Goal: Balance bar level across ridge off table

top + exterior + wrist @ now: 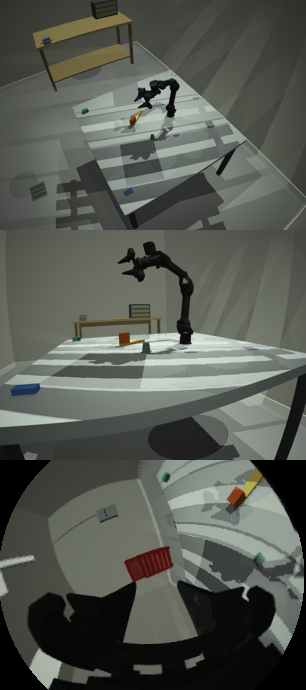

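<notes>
A thin yellow bar (139, 114) (132, 342) (252, 485) lies low on the striped table (189, 149) (174, 369). One end of it carries an orange block, a weight. My gripper (143, 101) (121, 268) (157, 584) is open and empty. It hangs high above the table, behind the bar and ridge and apart from them, pointing away from the arm's base (171, 113) (185, 338).
A small teal tapered block, the ridge, stands in front of the bar. A green block (85, 110) (76, 338) lies at the far left edge and a blue block (128, 191) (25, 389) near the front edge. A wooden shelf table (82, 27) (116, 320) stands beyond.
</notes>
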You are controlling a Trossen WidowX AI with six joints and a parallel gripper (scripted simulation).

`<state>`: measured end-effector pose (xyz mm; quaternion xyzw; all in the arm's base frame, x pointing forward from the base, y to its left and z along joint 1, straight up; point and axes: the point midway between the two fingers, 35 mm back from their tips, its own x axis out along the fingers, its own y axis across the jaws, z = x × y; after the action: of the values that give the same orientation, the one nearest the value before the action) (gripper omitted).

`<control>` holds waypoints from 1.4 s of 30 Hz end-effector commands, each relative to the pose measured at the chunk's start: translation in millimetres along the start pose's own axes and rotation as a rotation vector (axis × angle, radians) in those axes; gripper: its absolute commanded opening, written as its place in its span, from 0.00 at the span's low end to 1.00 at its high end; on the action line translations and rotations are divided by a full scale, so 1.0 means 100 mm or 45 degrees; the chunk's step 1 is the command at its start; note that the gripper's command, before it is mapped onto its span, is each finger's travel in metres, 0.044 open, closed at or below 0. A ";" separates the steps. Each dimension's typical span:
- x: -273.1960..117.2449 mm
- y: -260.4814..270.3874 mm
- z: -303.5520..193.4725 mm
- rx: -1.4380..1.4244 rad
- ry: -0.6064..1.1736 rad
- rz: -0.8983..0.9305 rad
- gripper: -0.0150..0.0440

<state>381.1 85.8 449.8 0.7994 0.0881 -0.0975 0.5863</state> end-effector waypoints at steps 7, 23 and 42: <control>0.37 -0.39 0.55 0.026 -0.202 -0.247 0.79; 0.58 -1.04 1.62 0.185 -0.546 -0.677 0.79; 0.25 -1.73 2.68 0.557 -0.903 -1.169 0.79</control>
<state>353.8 -111.8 214.6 0.7063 0.1951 -0.5964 0.3278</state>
